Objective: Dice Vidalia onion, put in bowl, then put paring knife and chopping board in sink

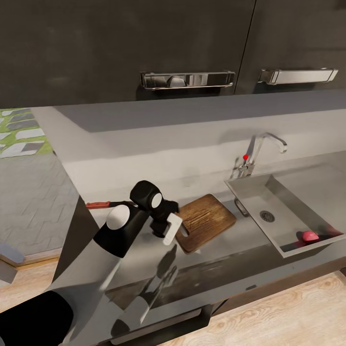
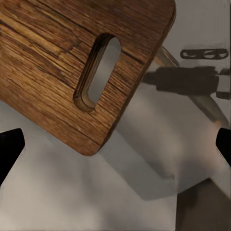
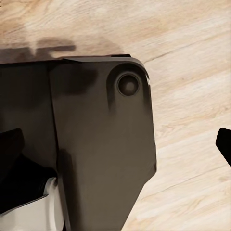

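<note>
The left pincer (image 1: 175,229) is seen in the head view just above the near end of the brown rectangular wooden chopping board (image 1: 207,220), which lies flat on the long grey reflective table (image 1: 144,182). In the left wrist view the board's slot handle hole (image 2: 98,72) is shown close below, and the dark fingertips (image 2: 9,144) are set wide apart at the frame's edges, so the left pincer is released and nothing is grasped. The rectangular stainless-steel sink (image 1: 288,211) is sunk into the table to the right of the board, with a grey metal tap (image 1: 259,151) carrying a small red knob behind it. The small pinkish-red round Vidalia onion (image 1: 310,236) is located inside the sink, at its near right corner. A slim red-handled paring knife (image 1: 98,204) is partly visible on the table behind the left arm. In the right wrist view, dark fingertips (image 3: 224,141) are spread wide over a dark robot part and the light wooden floor (image 3: 192,57); the right pincer is released.
</note>
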Available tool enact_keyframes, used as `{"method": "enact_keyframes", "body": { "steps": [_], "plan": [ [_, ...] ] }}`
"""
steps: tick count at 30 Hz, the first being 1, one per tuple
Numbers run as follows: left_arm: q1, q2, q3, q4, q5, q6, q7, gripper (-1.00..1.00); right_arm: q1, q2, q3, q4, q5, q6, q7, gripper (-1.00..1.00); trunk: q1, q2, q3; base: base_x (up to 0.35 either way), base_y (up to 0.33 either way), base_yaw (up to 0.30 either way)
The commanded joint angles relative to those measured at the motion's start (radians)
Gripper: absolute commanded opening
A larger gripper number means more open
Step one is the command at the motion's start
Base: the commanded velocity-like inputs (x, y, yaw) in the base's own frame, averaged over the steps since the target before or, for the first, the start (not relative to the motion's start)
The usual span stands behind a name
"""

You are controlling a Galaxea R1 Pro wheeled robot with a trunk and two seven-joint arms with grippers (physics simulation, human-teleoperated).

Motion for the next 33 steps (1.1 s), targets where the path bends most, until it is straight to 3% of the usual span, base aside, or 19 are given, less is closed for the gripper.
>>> {"method": "enact_keyframes", "body": {
  "steps": [1, 6, 23, 33],
  "plan": [
    [-0.001, 0.0, -0.001, 0.001, 0.004, 0.0, -0.003, 1.0, -0.001, 0.001, -0.002, 0.001, 0.002, -0.003, -0.003, 1.0, 0.001, -0.002, -0.002, 0.0, 0.0, 0.0],
    [-0.001, -0.001, -0.001, 0.032, 0.031, 0.0, -0.003, 1.0, -0.001, 0.004, -0.003, 0.001, 0.002, -0.003, -0.003, 1.0, 0.001, -0.002, -0.002, 0.0, 0.0, 0.0],
    [-0.002, -0.008, -0.001, 0.122, 0.035, 0.0, -0.003, 1.0, -0.001, 0.004, -0.003, 0.001, 0.002, -0.003, -0.003, 1.0, 0.001, -0.002, -0.002, 0.0, 0.0, 0.0],
    [-0.03, -0.009, -0.001, 0.152, 0.043, 0.001, -0.003, 1.0, -0.001, 0.003, -0.003, 0.001, 0.002, -0.003, -0.003, 1.0, 0.001, -0.002, -0.002, 0.0, 0.0, 0.0]
  ]
}}
